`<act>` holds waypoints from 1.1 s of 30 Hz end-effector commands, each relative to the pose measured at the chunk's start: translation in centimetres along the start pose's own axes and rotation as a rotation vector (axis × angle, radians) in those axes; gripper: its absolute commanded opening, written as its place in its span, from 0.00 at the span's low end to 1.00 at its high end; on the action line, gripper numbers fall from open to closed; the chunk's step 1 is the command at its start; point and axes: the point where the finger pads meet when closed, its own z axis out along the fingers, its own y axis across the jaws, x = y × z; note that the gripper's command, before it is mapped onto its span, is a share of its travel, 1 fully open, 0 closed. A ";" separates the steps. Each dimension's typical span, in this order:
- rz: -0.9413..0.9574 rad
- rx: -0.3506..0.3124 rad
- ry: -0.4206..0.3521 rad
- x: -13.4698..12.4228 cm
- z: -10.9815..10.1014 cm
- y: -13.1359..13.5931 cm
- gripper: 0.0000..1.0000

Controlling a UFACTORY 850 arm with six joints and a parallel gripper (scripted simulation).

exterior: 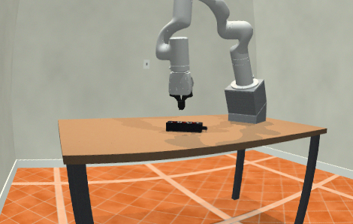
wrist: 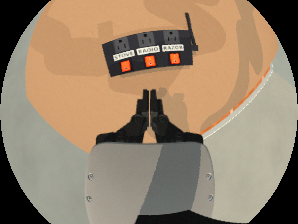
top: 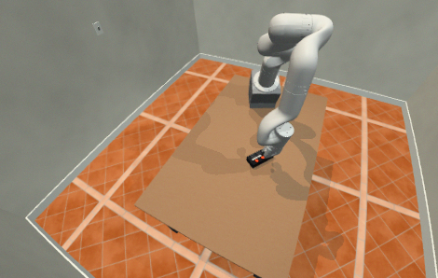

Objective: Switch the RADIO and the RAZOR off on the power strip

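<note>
Your pincer (wrist: 149, 96) hangs shut and empty above the power strip (wrist: 148, 52); labels are readable, but descending off-centre could flip the wrong switch.

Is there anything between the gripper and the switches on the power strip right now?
Nothing visible. The shut gripper hangs above the power strip, with only open air between its fingertips and the three orange switches.
</note>
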 end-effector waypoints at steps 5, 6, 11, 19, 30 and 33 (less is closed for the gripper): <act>0.000 0.001 -0.001 -0.1 0.0 0.0 0.00; 0.000 0.001 -0.001 -0.1 0.3 0.0 0.00; 0.000 -0.003 -0.002 -0.8 4.4 0.0 0.00; 0.000 -0.004 -0.002 -0.8 4.8 0.1 0.00; 0.000 -0.004 -0.002 -0.8 4.8 0.1 0.00; 0.000 -0.004 -0.002 -0.8 4.8 0.1 0.00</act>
